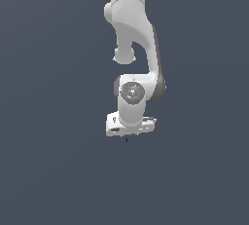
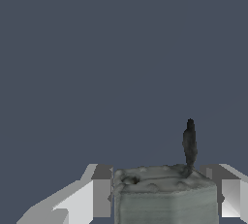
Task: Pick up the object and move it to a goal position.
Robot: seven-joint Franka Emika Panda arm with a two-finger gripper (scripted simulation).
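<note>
Exterior view: white arm (image 1: 132, 34) hangs down from the frame's top centre against a flat dark blue-grey backdrop, with no table edge or other surface line to be seen. Wrist joint with a round grey cap sits mid-frame, and the white hand block below it is tilted slightly, lower toward the exterior view's left. Gripper (image 1: 127, 137) sits under that block; the fingers themselves are too small and hidden to make out here. A thin dark sliver pokes out just below the hand block: the object (image 1: 127, 139), mostly hidden, only its stem tip showing.

Wrist view: close-up of the object (image 2: 164, 196), a grey mottled boxy piece with a rough top face and a thin dark stem rising from one top corner. No blue edge can be made out at this angle. Two fingers (image 2: 97, 196) flank it, one on each side, light grey with darker inner faces. Both inner faces sit tight against the box's sides, so the fingers pinch the object between them. Gripper (image 2: 162, 199) midpoint falls on the box. Beyond it only uniform dark backdrop; whether the object is lifted or resting on anything cannot be told.
</note>
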